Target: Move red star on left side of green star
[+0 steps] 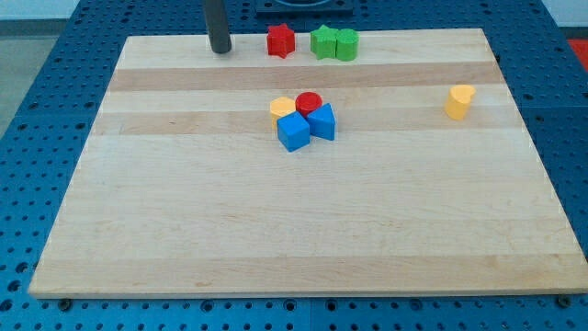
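The pale wooden worktop (303, 239) lay on a blue pegboard surface (37, 55) and filled most of the view. Near its top edge, toward the view's left, the dark rod came down from above, and my tip (220, 51) rested on the wood. The tool was only this plain rod, with nothing to open or close, and it touched no block.

To the view's right of my tip, with a clear gap between them, sat the red star (281, 40). It was a small, bright red block with short blunt points, lying flat close to the worktop's top edge. Near it on the view's right was the green star (322, 42), of much the same size, so the red star was already on the green star's left with a narrow strip of wood between them. A green cylinder (346, 44) stood against the green star's right side.

Lower down, near the middle of the worktop, four blocks were bunched together and touching: a yellow block (283, 107) whose shape I could not make out, a red cylinder (308, 102) beside it, a blue cube (293, 131) below, and another blue block (322, 121) to its right.

Well apart, toward the view's right edge, a yellow block (459, 101) stood alone.
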